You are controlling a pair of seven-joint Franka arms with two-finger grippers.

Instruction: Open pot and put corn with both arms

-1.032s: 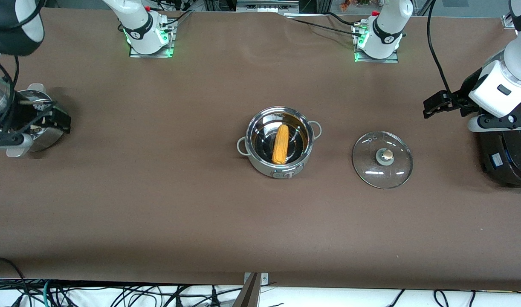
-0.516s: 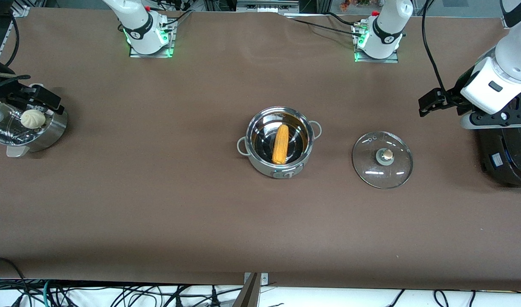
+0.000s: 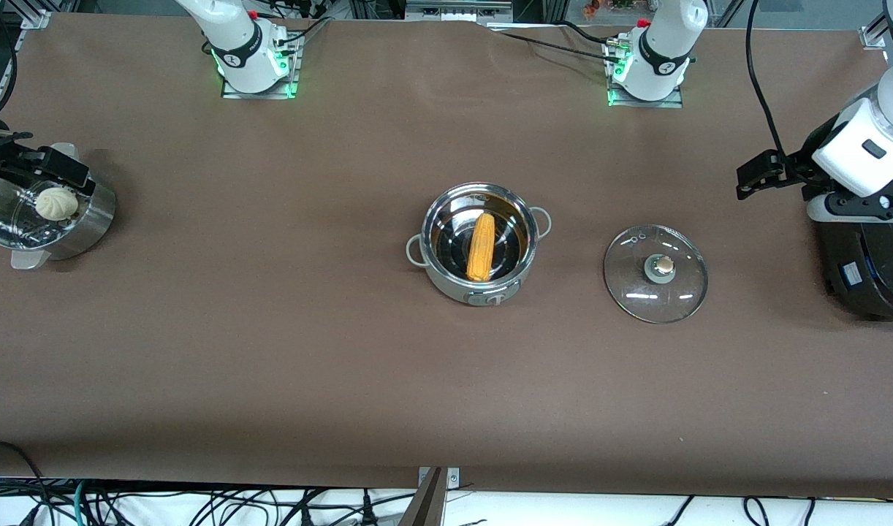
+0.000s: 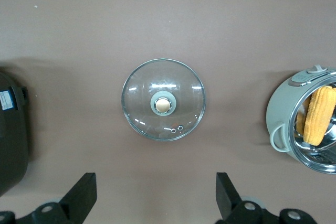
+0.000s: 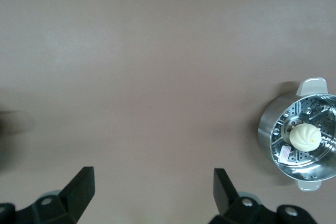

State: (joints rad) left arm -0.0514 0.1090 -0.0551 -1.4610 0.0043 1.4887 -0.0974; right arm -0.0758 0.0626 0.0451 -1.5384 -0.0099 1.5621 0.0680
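The steel pot (image 3: 430, 219) stands open at the table's middle with the yellow corn (image 3: 481, 246) lying inside it. Its glass lid (image 3: 655, 272) with the tan knob lies flat on the table beside it, toward the left arm's end. My left gripper (image 3: 755, 177) hangs open and empty in the air by the black cooker. The left wrist view shows the lid (image 4: 164, 107), the pot (image 4: 274, 113) and the corn (image 4: 319, 115) past my open left gripper (image 4: 156, 192). My right gripper (image 3: 59, 169) is raised by the steamer basket, open and empty (image 5: 154, 190).
A perforated steamer basket (image 3: 96, 223) holding a pale bun (image 3: 56, 203) stands at the right arm's end; it also shows in the right wrist view (image 5: 272, 124). A large black cooker (image 3: 867, 270) stands at the left arm's end and shows in the left wrist view (image 4: 13, 129).
The right arm has drawn back from over the steamer basket, uncovering the bun. The left gripper has shifted slightly toward its end of the table. Pot, corn and lid have not moved.
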